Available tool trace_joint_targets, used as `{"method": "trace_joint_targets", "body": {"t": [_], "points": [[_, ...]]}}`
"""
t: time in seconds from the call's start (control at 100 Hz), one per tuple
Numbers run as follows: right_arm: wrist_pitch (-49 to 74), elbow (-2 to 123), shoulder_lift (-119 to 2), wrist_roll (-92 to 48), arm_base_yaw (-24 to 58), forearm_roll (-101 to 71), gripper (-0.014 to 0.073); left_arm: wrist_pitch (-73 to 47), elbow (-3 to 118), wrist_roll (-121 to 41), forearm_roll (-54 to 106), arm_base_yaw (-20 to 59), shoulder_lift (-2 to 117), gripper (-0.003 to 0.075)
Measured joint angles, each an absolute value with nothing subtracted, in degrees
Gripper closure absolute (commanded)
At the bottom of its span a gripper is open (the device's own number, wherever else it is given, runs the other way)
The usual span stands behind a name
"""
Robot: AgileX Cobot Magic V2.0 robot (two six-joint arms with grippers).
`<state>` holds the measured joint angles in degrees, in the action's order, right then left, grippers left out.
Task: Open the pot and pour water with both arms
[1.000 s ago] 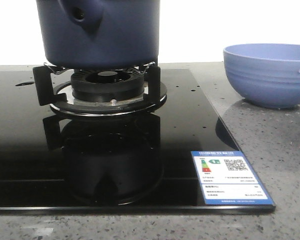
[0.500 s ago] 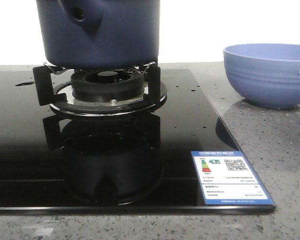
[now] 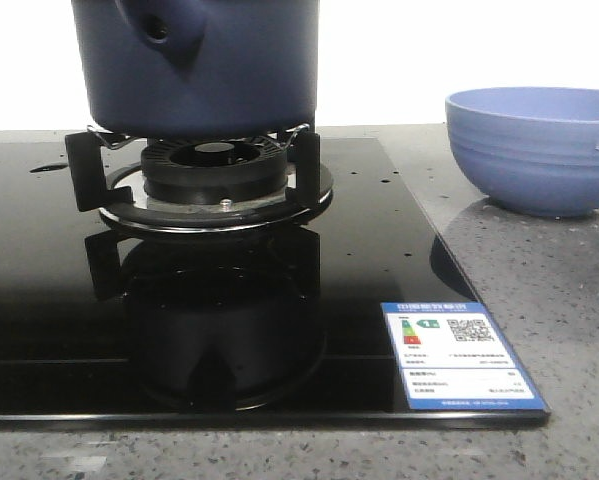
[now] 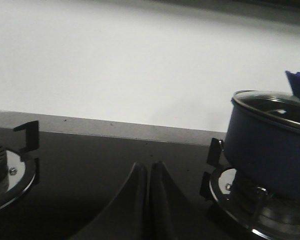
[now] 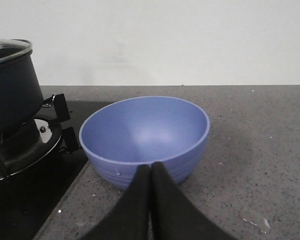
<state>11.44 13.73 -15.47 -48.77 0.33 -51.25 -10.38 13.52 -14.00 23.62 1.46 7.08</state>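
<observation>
Pot (image 3: 204,65) sits on burner (image 3: 214,175); bowl (image 3: 534,148) apparently well right.

The pot (image 3: 204,65) has matt dark-blue sides and a clear glass lid (image 4: 275,102) rimmed in shiny metal. The hob (image 3: 209,330) is glossy black glass, mirror-like, with a polished metal burner ring (image 3: 219,210) and matt black supports. The bowl (image 5: 144,135) looks ridged outside, with a faint sheen. The bench (image 5: 250,150) is speckled grey stone. The label (image 3: 462,355) looks like glossy printed paper.
</observation>
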Motion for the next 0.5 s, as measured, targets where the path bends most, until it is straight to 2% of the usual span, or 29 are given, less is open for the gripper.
{"method": "trace_joint_targets", "body": {"t": [0.14, 0.37, 0.5], "points": [[11.44, 13.73, -15.47, -48.77, 0.33, -51.25, 0.0655, -7.11, 9.8, -4.58, 12.91, 1.46, 5.82, 0.0741], [11.44, 13.73, -15.47, -48.77, 0.33, -51.34, 0.0655, -2.23, 0.12, -2.11, 9.54, 2.36, -0.22, 0.0741], [11.44, 13.73, -15.47, -48.77, 0.33, -51.34, 0.0655, -2.03, 0.12, -1.72, 9.31, 2.4, -0.22, 0.0741]]}}
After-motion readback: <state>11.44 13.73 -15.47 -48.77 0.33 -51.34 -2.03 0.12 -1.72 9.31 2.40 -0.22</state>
